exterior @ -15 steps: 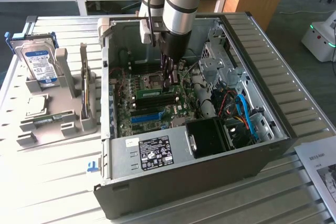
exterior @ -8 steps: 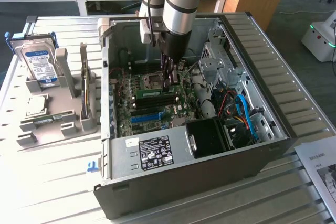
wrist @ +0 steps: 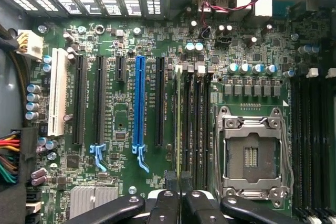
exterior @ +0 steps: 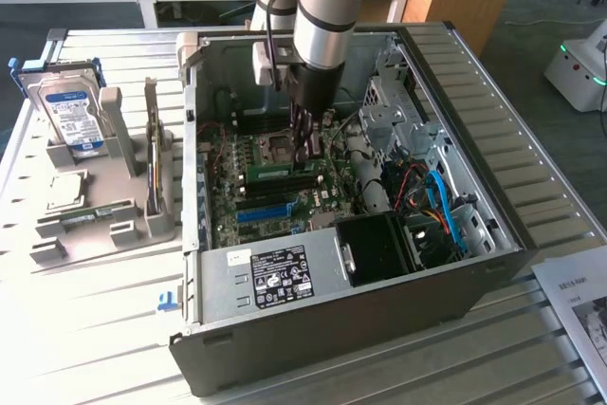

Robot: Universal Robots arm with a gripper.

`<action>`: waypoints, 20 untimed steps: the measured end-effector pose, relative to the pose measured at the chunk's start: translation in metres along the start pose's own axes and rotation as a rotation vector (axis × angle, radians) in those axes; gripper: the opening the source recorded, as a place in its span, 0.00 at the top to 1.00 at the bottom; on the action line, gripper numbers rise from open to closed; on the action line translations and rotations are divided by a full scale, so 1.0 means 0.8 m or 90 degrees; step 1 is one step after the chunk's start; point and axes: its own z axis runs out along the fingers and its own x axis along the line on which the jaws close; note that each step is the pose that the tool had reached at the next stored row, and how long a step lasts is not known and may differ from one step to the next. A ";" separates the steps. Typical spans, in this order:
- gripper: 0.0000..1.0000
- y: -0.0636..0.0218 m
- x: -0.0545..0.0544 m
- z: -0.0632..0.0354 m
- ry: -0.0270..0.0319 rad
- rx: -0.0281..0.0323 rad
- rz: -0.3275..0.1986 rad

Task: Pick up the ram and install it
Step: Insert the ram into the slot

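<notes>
Reaching down into the open computer case [exterior: 228,320], the claw [exterior: 305,154] is pinched narrow on the ram [exterior: 269,173], a thin green stick held by its upper edge. In the wrist view the black fingertips [wrist: 170,195] close on either side of that edge, and the ram runs straight away from the claw as a slim pale line, lined up along the bank of black memory slots [wrist: 195,124] on the motherboard [wrist: 121,124]. Whether it is pressed fully home cannot be told.

Just to one side of the claw sits the bare metal processor socket [wrist: 252,150]. To its other side stand a black slot [wrist: 159,103], then the blue expansion slot [wrist: 139,103], and farther off the white slot [wrist: 56,93]. A ribbed silver heatsink [wrist: 92,198] lies close by the claw on that same side.

Well apart from the claw, outside the case toward the exterior view's left, a grey holder [exterior: 119,130] carries the blue-labelled hard drive [exterior: 74,111] and a second green stick [exterior: 151,154] standing on edge. Beyond the case toward the exterior view's right, a printed sheet [exterior: 579,301] lies on the slatted table [exterior: 95,329]
</notes>
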 end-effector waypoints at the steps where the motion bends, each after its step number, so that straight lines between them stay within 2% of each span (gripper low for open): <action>1: 0.88 0.000 0.000 0.001 0.0000 0.0002 0.000; 6: 0.88 0.000 0.000 0.007 0.0000 0.0006 0.000; 20: 0.88 -0.002 0.000 0.009 -0.0002 0.0007 0.000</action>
